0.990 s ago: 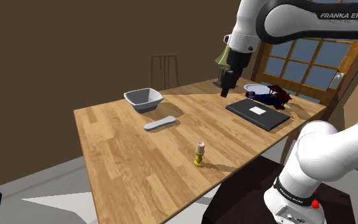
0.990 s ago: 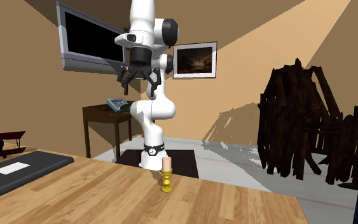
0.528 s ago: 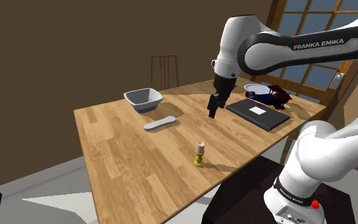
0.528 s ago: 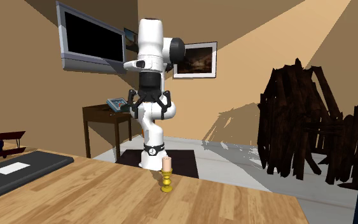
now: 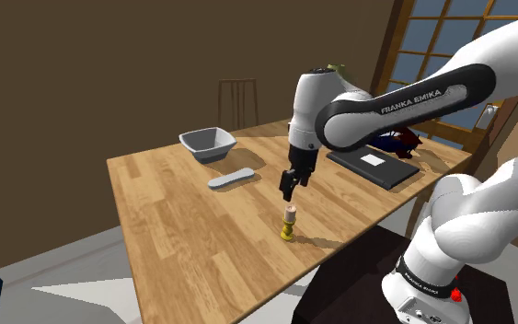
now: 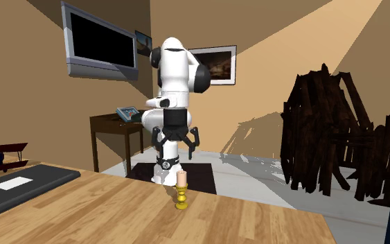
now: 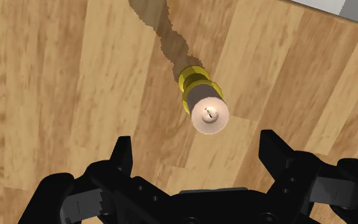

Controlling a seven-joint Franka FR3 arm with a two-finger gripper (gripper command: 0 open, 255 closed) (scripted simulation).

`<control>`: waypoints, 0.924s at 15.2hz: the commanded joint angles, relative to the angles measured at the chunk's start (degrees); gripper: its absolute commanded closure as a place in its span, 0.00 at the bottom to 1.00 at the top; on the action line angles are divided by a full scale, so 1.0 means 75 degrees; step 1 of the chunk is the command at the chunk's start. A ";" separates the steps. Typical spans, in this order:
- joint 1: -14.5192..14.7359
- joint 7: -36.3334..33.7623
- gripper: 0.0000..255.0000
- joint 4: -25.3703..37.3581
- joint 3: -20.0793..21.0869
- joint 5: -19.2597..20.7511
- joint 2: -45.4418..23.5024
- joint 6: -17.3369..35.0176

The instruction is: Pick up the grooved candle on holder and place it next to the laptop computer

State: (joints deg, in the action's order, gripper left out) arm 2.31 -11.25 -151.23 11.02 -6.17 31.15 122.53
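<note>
A short pale candle on a yellow holder (image 5: 289,222) stands upright near the wooden table's front edge, also seen as candle (image 6: 181,188) in the second exterior view. My black gripper (image 5: 287,190) hangs just above it, pointing down, open and holding nothing. In the wrist view the candle's round top (image 7: 208,114) lies just ahead of the gripper (image 7: 198,153), slightly off centre between the spread fingers, which do not touch it. The closed dark laptop (image 5: 374,164) with a white label lies flat at the shoulder view's right; laptop (image 6: 20,184) sits at the second exterior view's left.
A grey bowl (image 5: 208,143) and a flat grey bar (image 5: 231,179) lie on the table (image 5: 183,230) toward the back. A red and blue toy plane (image 5: 397,138) sits beyond the laptop. A chair (image 5: 236,101) stands behind the table. My stand is below the front right corner.
The arm has swung down from high beside the laptop toward the front of the table, stopping just above the candle. The fingers stayed apart. The candle has not moved.
</note>
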 commanded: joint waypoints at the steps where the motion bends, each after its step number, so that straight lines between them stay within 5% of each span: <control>1: 0.0075 -0.0255 0.00 -0.0133 0.0202 -0.0144 -0.0479 0.0564; 14: 0.0064 -0.0335 0.00 -0.0537 0.0343 -0.0168 -0.1181 0.1655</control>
State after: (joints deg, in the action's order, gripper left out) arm 2.79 -13.75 -155.25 13.59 -7.43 22.30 134.90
